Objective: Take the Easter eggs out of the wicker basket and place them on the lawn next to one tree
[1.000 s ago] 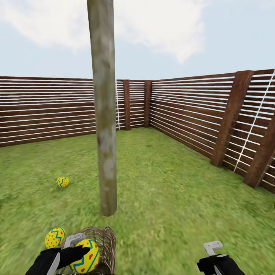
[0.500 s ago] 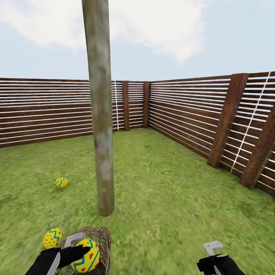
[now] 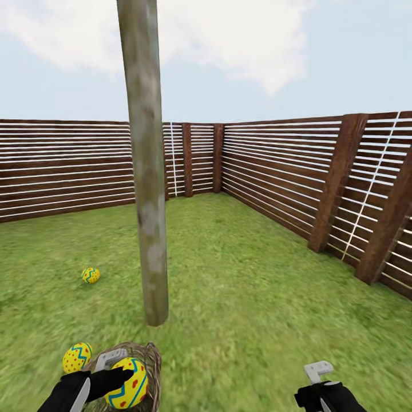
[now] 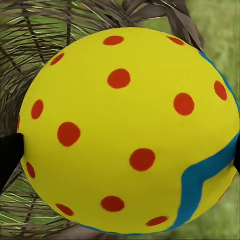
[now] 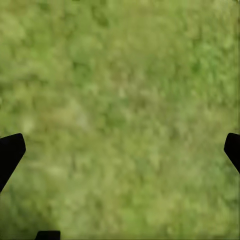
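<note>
Wide lawn, pale tree trunk rising mid-grass, basket just below it where the left gripper clamps an egg, right gripper spread empty over grass.

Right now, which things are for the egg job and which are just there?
For the job:
- egg in the left gripper
- egg beside the basket
- egg on the lawn
- wicker basket

Just there:
- tree trunk
- lawn
- wooden fence
- right gripper, open over grass
</note>
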